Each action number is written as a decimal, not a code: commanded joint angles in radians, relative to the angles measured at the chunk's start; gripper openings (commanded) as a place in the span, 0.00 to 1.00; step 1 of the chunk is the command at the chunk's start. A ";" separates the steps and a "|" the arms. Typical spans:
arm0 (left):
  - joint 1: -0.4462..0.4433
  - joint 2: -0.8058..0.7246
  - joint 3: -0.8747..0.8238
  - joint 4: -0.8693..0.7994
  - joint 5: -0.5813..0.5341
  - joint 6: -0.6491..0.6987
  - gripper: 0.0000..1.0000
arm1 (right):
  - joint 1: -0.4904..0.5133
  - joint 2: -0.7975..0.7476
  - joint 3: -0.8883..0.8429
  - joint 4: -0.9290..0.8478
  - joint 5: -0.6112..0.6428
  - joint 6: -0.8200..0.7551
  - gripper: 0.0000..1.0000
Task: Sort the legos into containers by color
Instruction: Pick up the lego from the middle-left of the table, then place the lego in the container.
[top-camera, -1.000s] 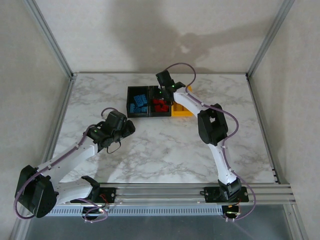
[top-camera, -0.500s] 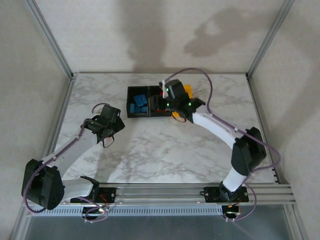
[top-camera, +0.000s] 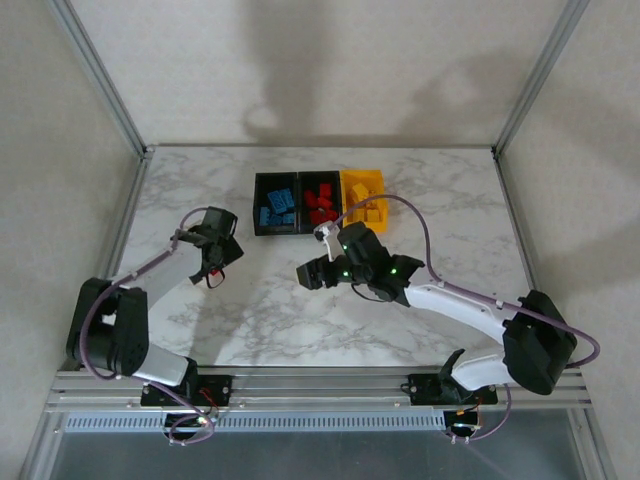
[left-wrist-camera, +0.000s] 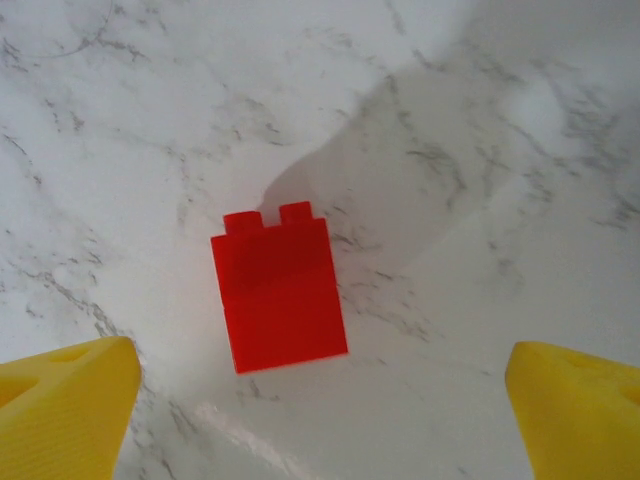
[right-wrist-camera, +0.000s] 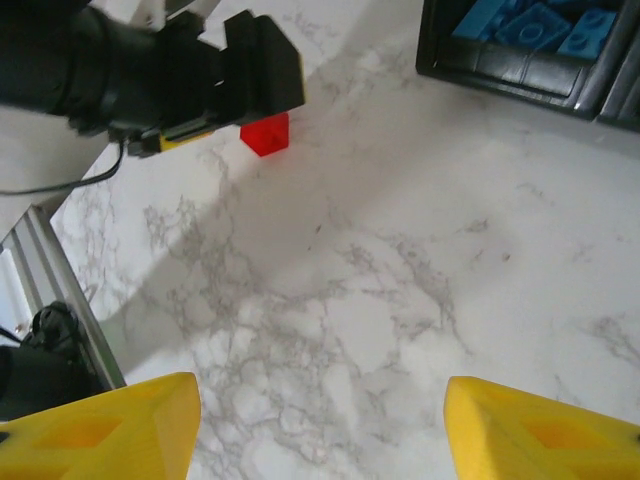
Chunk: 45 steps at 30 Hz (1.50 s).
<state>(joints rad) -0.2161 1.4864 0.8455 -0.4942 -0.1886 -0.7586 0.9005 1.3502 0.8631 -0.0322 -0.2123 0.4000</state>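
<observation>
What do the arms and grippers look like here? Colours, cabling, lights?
The left arm and right arm have white tubular links with chunky black joint housings. Mauve cables loop loosely along both. Green lights glow near the right wrist. The left gripper and right gripper have black bodies and yellow wedge-shaped fingers.

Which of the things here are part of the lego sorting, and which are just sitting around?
Part of the job:
- loose red lego on the table
- blue legos in the left black bin
- red legos in the middle black bin
- yellow legos in the yellow bin

Just there:
- marble table
- metal frame
</observation>
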 joint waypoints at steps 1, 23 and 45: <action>0.020 0.051 0.023 0.015 -0.051 0.009 0.90 | 0.013 -0.055 -0.030 0.055 -0.005 0.024 0.65; 0.050 0.105 0.030 0.027 -0.070 0.065 0.32 | 0.018 -0.094 -0.033 0.025 -0.001 0.043 0.63; -0.244 0.016 0.339 -0.088 0.018 0.025 0.34 | -0.048 -0.262 -0.094 -0.169 0.252 0.201 0.64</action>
<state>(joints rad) -0.4198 1.4609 1.1244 -0.5423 -0.1722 -0.7139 0.8711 1.1252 0.7902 -0.1398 -0.0284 0.5392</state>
